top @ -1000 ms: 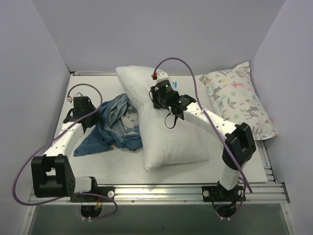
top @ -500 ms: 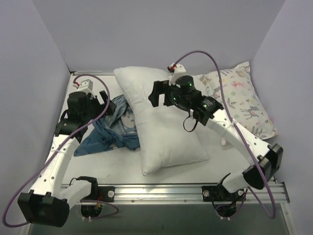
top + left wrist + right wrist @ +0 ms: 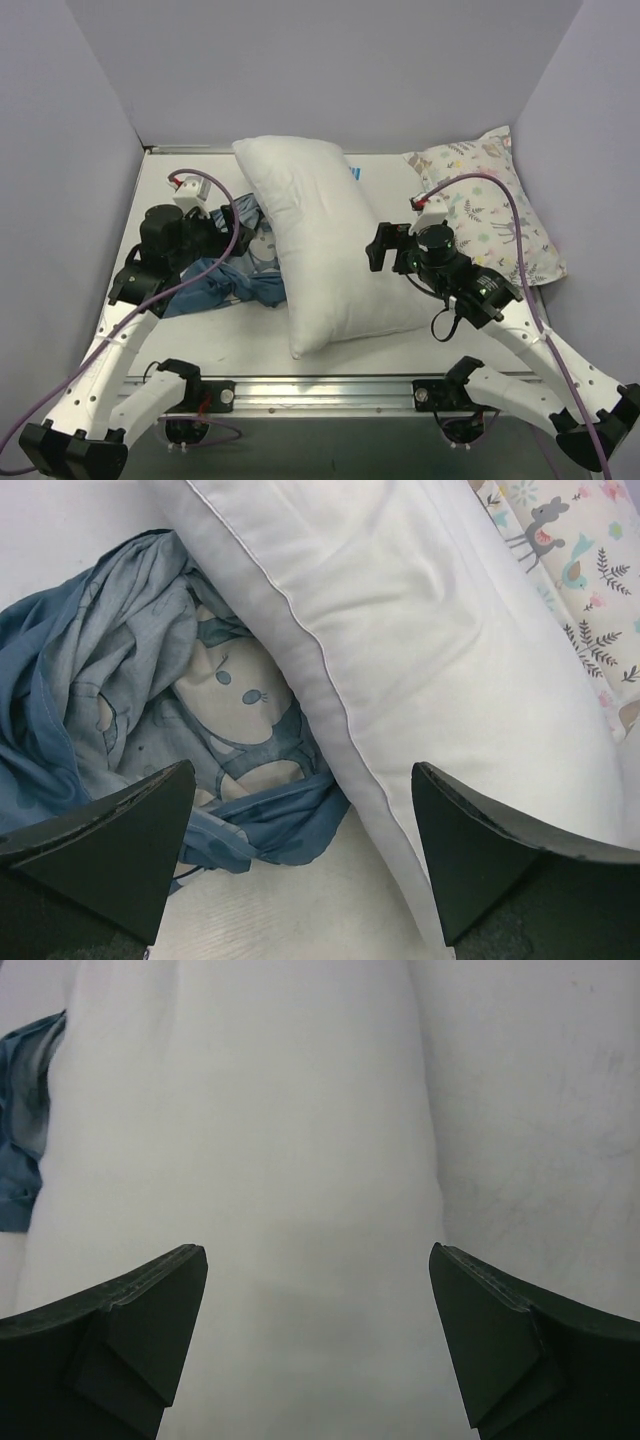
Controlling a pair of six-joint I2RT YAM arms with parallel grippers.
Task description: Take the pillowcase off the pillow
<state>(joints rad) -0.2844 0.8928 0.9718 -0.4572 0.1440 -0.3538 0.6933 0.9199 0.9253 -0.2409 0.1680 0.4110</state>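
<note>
On table (image 3: 230,335), two pillows (image 3: 320,250) (image 3: 490,210), one pillowcase (image 3: 228,285)

Right gripper (image 3: 318,1340): two dark fingers (image 3: 130,1330) at bottom L & R corners, spread wide, nothing btwn them. Plain white pillow (image 3: 250,1140) fills most of the view beyond them. Bit of blue pillowcase (image 3: 22,1110) at L edge, against the pillow. White table (image 3: 540,1090) w/ faint scuffs at R.

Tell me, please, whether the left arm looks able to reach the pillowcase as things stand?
Probably yes: the left gripper hangs open over the crumpled pillowcase, nothing between them; the pillow overlaps only one edge.
</note>
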